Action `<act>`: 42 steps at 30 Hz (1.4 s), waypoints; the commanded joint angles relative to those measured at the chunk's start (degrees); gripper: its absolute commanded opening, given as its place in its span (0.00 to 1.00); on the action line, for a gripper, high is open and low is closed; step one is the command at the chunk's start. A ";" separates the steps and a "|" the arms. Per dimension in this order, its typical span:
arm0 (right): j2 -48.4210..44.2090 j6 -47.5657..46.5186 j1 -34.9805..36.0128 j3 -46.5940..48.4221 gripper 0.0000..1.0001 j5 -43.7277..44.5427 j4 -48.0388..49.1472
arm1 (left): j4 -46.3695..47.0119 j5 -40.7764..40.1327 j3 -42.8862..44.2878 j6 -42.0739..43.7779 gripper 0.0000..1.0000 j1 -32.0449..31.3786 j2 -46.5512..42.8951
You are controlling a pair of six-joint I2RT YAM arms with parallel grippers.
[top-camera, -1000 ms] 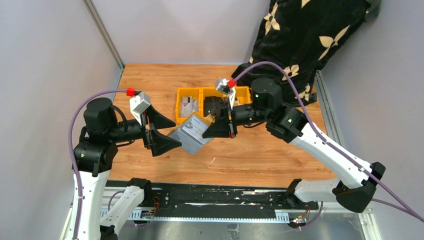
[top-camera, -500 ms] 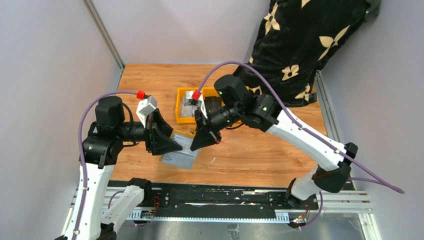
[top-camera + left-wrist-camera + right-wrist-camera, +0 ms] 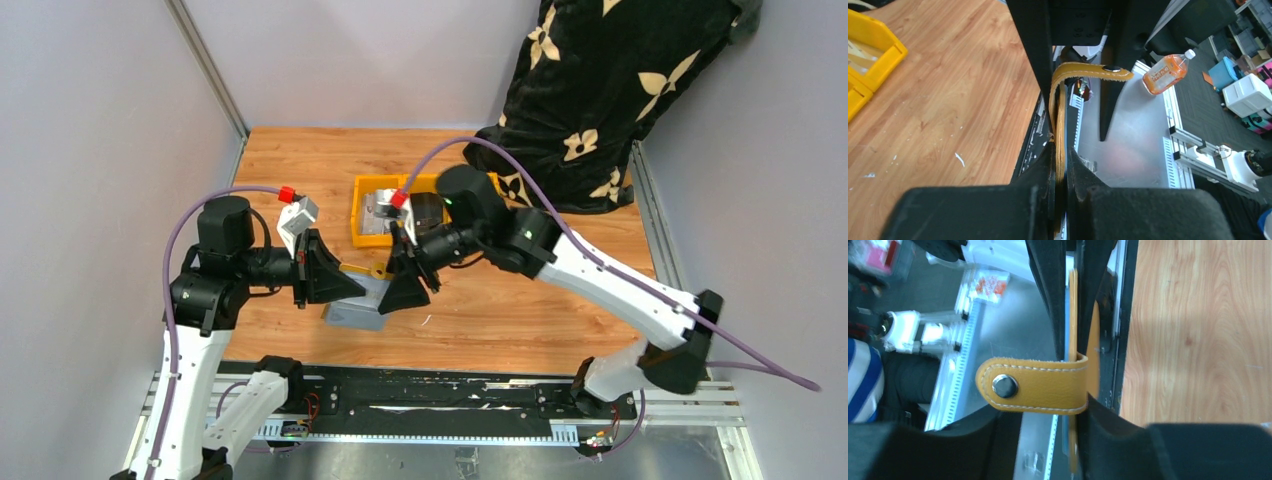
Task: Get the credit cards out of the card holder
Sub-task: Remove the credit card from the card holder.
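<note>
Card holder (image 3: 358,305): held up off the table between the two arms, roughly at the table's middle and toward the near edge, edge-on to both wrist cameras. Left gripper (image 3: 1061,160) is clenched on it, the tan leather pinched flat between the two fingers. The snap tab (image 3: 1033,387) curls over the top edge, its metal stud (image 3: 1005,386) facing the right wrist camera. Right gripper (image 3: 1053,410) has its jaws parted, the holder's edge and tab standing in the gap; no clamp visible, though I cannot tell whether one finger touches the leather. From overhead a grey face of the holder shows below the tab. The credit cards cannot be told apart from that grey lining in any view. Yellow bins (image 3: 357,225) sit side by side just beyond the grippers, toward the far side of the table. The left compartment holds something silvery (image 3: 378,212), the next something dark (image 3: 425,210) that is partly hidden by the right arm. Surface: light wooden table (image 3: 520,310), a few pale scuffs near the holder. Black rail (image 3: 430,405) along the near edge by the arm bases. Plain grey walls (image 3: 100,120) left and behind. Black cloth with a pale flower print (image 3: 600,80) hangs at the far right corner. Left wrist view also catches an orange drink bottle (image 3: 1167,74) lying off the table.
</note>
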 commanded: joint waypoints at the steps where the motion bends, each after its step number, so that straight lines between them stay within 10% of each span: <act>1: -11.65 22.39 -3.16 -23.00 0.51 -2.06 44.99 | -0.02 -2.68 4.73 0.03 0.00 -0.26 0.50; 12: -13.63 45.51 -3.98 -45.64 0.45 10.71 92.10 | 14.68 -6.58 1.55 -19.21 0.00 -0.26 -3.09; 15: -11.58 48.68 -3.80 -46.73 0.32 11.94 97.31 | 36.77 -7.99 -6.29 -36.43 0.00 -0.26 -7.77; 19: -11.42 50.00 -3.83 -46.10 0.09 10.89 96.44 | 33.69 -9.41 -6.41 -35.66 0.00 -0.26 -8.64; 22: -13.67 46.73 -4.38 -42.96 0.00 8.12 84.88 | 20.24 -10.43 -3.02 -25.28 0.12 -0.27 -6.35; 24: -15.03 38.24 -4.55 -36.54 0.00 5.63 63.31 | 15.59 -10.12 -1.91 -20.99 0.48 -0.26 -5.25; 28: -11.60 22.31 -4.56 -21.07 0.00 -0.36 28.50 | 10.92 -7.08 -0.98 -15.29 0.81 -0.27 -4.42; 35: 0.57 3.19 -3.77 3.76 0.00 -0.36 -11.05 | 4.62 -3.16 -2.12 -7.58 0.74 -0.79 -2.78; 42: 8.88 -3.82 -0.89 17.74 0.00 1.71 -23.70 | 4.67 -2.39 -4.05 -7.03 0.55 -3.98 -2.71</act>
